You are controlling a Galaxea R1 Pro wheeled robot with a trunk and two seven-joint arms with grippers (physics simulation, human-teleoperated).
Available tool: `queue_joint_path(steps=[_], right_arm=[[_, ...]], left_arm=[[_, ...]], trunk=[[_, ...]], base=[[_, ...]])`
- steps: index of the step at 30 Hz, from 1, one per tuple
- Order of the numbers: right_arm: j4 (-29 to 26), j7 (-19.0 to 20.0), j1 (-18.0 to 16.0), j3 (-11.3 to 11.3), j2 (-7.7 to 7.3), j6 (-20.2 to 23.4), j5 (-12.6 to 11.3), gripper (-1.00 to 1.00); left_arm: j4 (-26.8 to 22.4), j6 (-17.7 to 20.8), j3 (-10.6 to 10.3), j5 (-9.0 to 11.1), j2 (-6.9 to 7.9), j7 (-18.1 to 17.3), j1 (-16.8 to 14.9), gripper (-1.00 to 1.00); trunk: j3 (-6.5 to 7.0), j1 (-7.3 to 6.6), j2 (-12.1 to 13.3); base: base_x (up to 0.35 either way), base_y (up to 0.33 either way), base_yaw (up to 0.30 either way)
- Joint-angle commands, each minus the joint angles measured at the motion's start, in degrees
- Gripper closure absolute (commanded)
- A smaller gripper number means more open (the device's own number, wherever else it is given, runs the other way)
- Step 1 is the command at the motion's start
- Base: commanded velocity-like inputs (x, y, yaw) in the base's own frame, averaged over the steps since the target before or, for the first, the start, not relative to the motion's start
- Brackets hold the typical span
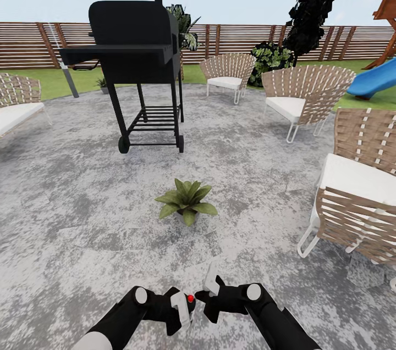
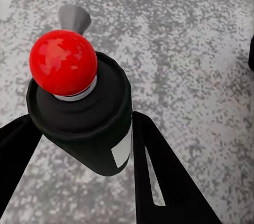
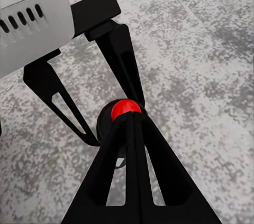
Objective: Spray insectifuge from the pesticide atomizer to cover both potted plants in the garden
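Two of my left fingers (image 2: pixel 159 182) pinch the pesticide atomizer (image 2: pixel 87 123) by its dark body, one on each side, with its red cap ball up and the pale grey nozzle pointing away over the paved patio (image 2: pixel 185 34). In the head view my left gripper (image 1: pixel 181 310) holds the bottle low in front of me, and my right gripper (image 1: pixel 212 292) sits just beside it; the right wrist view looks along its closed-looking dark fingers (image 3: pixel 132 171) toward the red cap, but whether they are pressed together I cannot tell. I judge the atomizer light, stiff and smooth, so a firm pinch across the middle of the body seems safest, keeping the nozzle free. One potted plant (image 1: pixel 186 201) stands on the patio ahead, between me and the black grill (image 1: pixel 137 53), with woven chairs (image 1: pixel 302 97) around. The bottle's lower end shows between my fingers, and no specks of spray can be made out.
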Motion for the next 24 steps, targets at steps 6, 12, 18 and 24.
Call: queue_joint_path(steps=[6, 12, 18, 24], right_arm=[[-0.1, 0.2, 0.0, 0.0, -0.05, 0.2, 0.2, 1.0], [-0.1, 0.2, 0.0, 0.0, -0.07, 0.2, 0.2, 1.0], [-0.1, 0.2, 0.0, 0.0, -0.08, 0.2, 0.3, 1.0], [-0.1, 0.2, 0.0, 0.0, -0.08, 0.2, 0.2, 1.0]], left_arm=[[-0.1, -0.5, 0.1, -0.6, 0.01, -0.1, 0.0, 1.0], [-0.1, -0.5, 0.1, -0.4, 0.07, -2.9, -0.1, 1.0], [-0.2, -0.5, 0.1, -0.2, 0.05, -3.3, -0.3, 1.0], [-0.2, -0.5, 0.1, -0.2, 0.06, -3.3, -0.4, 1.0]], trunk=[[-0.05, -0.01, 0.0], [-0.05, -0.01, 0.0], [-0.05, -0.01, 0.0], [-0.05, -0.01, 0.0]], base=[[0.0, 0.0, 0.0], [0.0, 0.0, 0.0], [0.0, 0.0, 0.0], [0.0, 0.0, 0.0]])
